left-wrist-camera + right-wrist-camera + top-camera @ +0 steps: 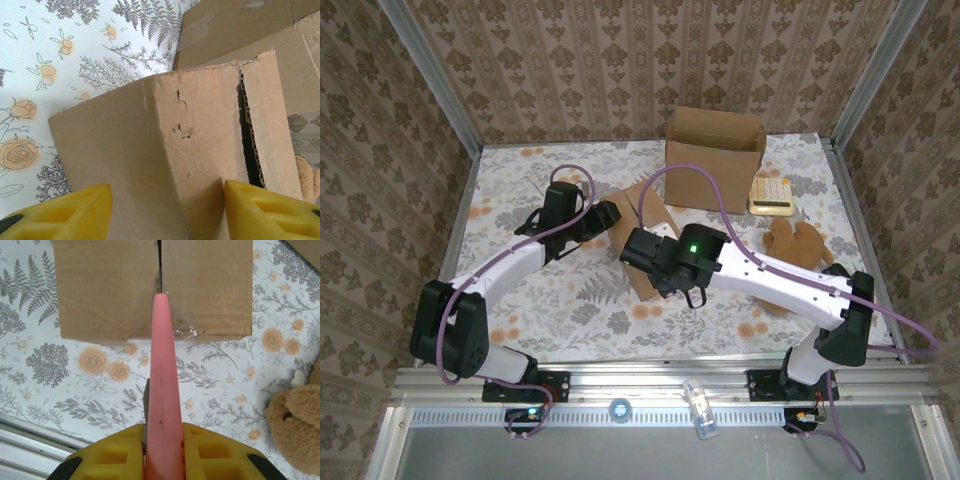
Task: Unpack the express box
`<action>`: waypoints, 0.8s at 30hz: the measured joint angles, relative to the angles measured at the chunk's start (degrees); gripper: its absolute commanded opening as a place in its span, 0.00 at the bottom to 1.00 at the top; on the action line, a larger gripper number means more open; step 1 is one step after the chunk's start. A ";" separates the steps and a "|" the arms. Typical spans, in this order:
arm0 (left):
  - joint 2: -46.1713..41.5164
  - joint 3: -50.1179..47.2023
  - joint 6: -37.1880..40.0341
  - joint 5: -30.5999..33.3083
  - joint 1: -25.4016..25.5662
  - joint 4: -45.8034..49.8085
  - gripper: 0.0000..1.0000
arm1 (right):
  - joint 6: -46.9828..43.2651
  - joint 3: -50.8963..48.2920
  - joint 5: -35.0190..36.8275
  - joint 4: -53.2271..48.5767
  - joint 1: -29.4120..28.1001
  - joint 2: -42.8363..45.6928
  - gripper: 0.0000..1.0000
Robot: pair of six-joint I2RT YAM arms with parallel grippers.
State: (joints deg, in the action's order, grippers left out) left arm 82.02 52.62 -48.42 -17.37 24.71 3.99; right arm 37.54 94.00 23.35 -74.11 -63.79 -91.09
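Observation:
The small brown express box lies mid-table, largely covered by both grippers. My right gripper is shut on a pink cutter. The cutter's tip rests at the centre seam of the box on its near edge. My left gripper is partly shut. Its yellow fingers sit over a dented corner of the box, with the right one touching the cardboard. A dark gap runs between the box flaps on the right.
A larger open cardboard box stands at the back. A beige calculator-like item and a brown teddy bear lie to the right. A small clear bottle sits on the front rail. Wallpapered walls enclose the table.

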 measured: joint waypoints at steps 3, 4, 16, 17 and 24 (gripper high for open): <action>0.02 0.00 0.00 0.02 0.00 0.00 0.59 | 1.88 -0.11 0.22 -1.11 -1.29 1.01 0.00; 0.00 0.00 0.00 0.04 0.00 0.00 0.59 | 2.51 -0.42 0.26 -1.38 -1.75 1.49 0.00; 0.02 0.00 0.00 0.20 0.04 -0.04 0.58 | 10.32 -4.92 2.14 -2.21 -6.80 6.36 0.00; 0.02 0.00 0.00 0.20 0.04 -0.04 0.58 | 10.82 -5.20 2.27 -2.25 -7.17 6.69 0.00; 0.00 0.02 0.02 0.20 0.04 -0.17 0.60 | 14.21 -5.79 3.41 -3.91 -9.94 8.11 0.00</action>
State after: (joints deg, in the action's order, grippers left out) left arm 82.02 52.64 -48.40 -17.17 24.75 3.81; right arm 51.75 88.20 26.76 -78.02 -73.73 -82.98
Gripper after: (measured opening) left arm 0.588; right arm 0.172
